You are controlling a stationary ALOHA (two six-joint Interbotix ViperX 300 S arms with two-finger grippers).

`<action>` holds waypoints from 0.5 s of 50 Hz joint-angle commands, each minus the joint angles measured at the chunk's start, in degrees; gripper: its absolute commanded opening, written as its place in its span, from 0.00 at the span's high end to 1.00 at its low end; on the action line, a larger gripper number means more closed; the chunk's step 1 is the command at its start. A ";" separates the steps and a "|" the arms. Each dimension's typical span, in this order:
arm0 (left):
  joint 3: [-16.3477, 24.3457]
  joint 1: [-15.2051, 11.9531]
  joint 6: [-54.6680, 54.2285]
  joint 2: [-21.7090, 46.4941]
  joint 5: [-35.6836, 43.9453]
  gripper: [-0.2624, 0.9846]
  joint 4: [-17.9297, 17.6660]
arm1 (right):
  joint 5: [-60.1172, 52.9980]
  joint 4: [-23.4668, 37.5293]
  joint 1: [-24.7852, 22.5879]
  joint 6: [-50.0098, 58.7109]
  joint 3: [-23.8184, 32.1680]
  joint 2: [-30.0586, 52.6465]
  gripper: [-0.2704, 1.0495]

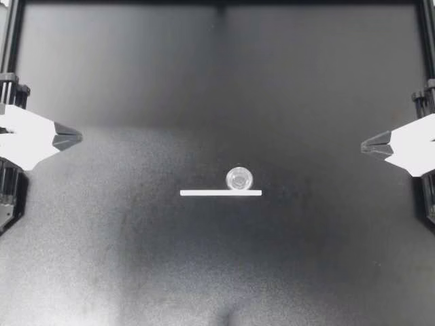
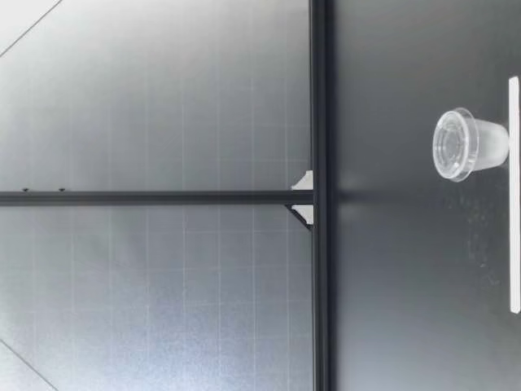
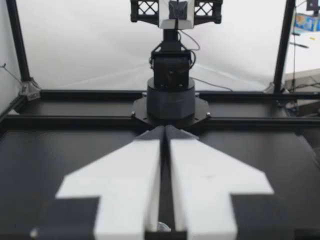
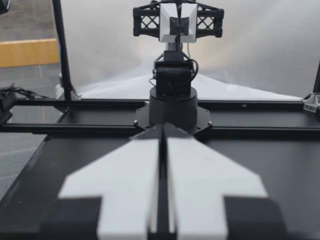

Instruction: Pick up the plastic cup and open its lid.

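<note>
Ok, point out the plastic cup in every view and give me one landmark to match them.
Top view: the plastic cup sits mid-table, right beside the white strip.
Low view: the cup stands upright, lid on, just behind the strip.
Left wrist view: not clearly in it.
Right wrist view: not in it.
Landmark: the white strip, seen in the top and low views only.

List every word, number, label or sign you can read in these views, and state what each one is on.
No text can be read anywhere.
plastic cup: clear, no label visible.
white strip beside it: blank.
coloured box beyond the frame, left wrist view: carries print, too small and blurred to read.
</note>
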State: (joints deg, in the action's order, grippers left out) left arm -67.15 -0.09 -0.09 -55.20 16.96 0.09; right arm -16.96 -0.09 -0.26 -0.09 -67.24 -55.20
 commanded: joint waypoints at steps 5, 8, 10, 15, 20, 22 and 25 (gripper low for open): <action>0.26 0.00 0.88 1.58 1.58 0.96 0.00 | -2.90 0.18 0.18 0.70 0.35 -0.70 0.96; -0.18 -0.09 0.97 2.37 1.67 0.96 0.00 | -5.27 0.09 0.09 0.70 -0.53 -0.35 0.96; -0.70 -0.35 0.97 3.34 1.67 0.96 0.00 | -6.77 0.09 0.09 0.70 -1.32 0.09 0.96; -1.76 -1.49 0.62 6.50 1.85 0.96 0.00 | -9.05 0.09 0.26 0.70 -2.20 2.20 0.96; -2.90 -1.76 0.44 11.51 2.20 0.96 0.00 | -9.93 0.00 0.26 0.70 -1.93 5.27 0.96; -2.90 -1.76 0.44 14.15 2.46 0.96 0.00 | -10.11 0.00 0.35 0.62 -1.58 6.94 0.96; -2.55 -1.76 0.44 17.40 2.64 0.96 0.00 | -10.11 0.00 0.35 0.62 -1.05 8.96 0.96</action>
State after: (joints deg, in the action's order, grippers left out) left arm -70.58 -1.67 0.26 -41.57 18.81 0.09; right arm -26.46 0.00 -0.26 0.53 -70.05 -48.78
